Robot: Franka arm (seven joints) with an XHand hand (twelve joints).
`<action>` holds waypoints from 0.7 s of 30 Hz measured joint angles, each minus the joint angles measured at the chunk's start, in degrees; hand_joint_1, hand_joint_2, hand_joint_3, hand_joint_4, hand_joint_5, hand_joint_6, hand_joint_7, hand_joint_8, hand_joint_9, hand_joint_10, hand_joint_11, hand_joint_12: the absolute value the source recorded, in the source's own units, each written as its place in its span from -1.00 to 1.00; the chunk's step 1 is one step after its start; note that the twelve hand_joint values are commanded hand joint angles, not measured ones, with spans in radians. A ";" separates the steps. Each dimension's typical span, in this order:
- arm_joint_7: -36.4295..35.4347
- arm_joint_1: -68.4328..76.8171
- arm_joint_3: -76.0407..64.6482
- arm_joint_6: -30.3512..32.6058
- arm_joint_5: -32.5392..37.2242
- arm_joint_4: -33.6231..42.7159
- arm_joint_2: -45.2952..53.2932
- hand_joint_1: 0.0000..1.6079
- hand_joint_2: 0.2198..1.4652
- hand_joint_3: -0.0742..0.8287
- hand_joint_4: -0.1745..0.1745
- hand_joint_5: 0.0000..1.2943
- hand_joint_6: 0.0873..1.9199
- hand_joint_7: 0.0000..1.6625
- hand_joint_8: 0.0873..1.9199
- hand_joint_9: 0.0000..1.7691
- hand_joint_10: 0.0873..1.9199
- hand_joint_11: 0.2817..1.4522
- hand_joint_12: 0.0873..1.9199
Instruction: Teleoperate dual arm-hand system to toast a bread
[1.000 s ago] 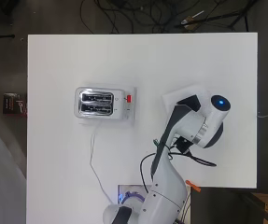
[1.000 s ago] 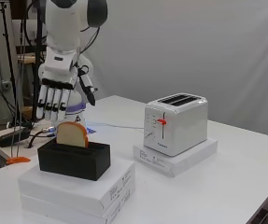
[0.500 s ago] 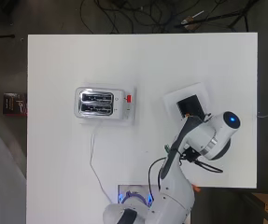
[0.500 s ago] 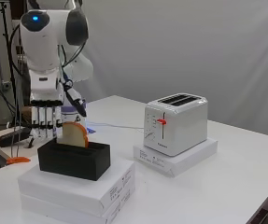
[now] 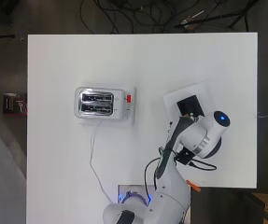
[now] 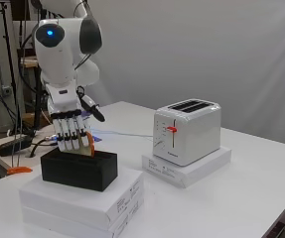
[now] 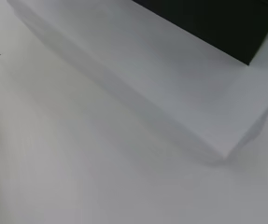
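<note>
In the side view my hand (image 6: 71,133) hangs over the black bread holder (image 6: 80,169). Its fingers are straight and point down, and the thumb sticks out to the side. A brown edge of the bread slice (image 6: 90,147) shows just behind the fingertips; the rest of the slice is hidden, and I cannot tell if they touch. The white toaster (image 6: 186,130) stands to the right on a flat white box, its red lever (image 6: 172,130) up. From overhead, the toaster (image 5: 96,103) has both slots empty, and the arm covers the hand and part of the holder (image 5: 191,105).
The holder rests on stacked white boxes (image 6: 82,201); one box's edge (image 7: 171,102) fills the wrist view. A white cable (image 5: 94,158) runs from the toaster toward the arm's base. A small orange object (image 6: 18,170) lies at the table's near-left edge.
The arm has swung and lowered the hand from above the holder down to the bread slice, which its fingers now mostly cover. The toaster has not moved.
</note>
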 joint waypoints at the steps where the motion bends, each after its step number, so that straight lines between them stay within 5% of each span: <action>1: 0.69 -0.21 0.34 -1.22 -0.30 0.89 1.34 -0.79 0.18 -0.83 0.37 -0.49 -1.00 -0.52 -1.00 -0.49 -1.00 -0.82 -1.00; 8: 5.54 -1.51 2.88 -10.40 -2.04 11.84 12.61 -0.92 0.21 -0.82 0.44 -0.54 -1.00 -0.54 -1.00 -0.48 -1.00 -0.83 -1.00; 14: 7.09 -1.66 4.20 -12.38 -1.97 11.78 7.98 -0.95 0.23 -0.82 0.32 -0.49 -1.00 -0.52 -1.00 -0.43 -1.00 -0.81 -1.00; 21: 8.50 -1.76 5.58 -13.87 -3.54 13.82 7.89 -0.82 0.14 -0.86 0.55 -0.32 -1.00 -0.46 -1.00 -0.41 -1.00 -0.80 -1.00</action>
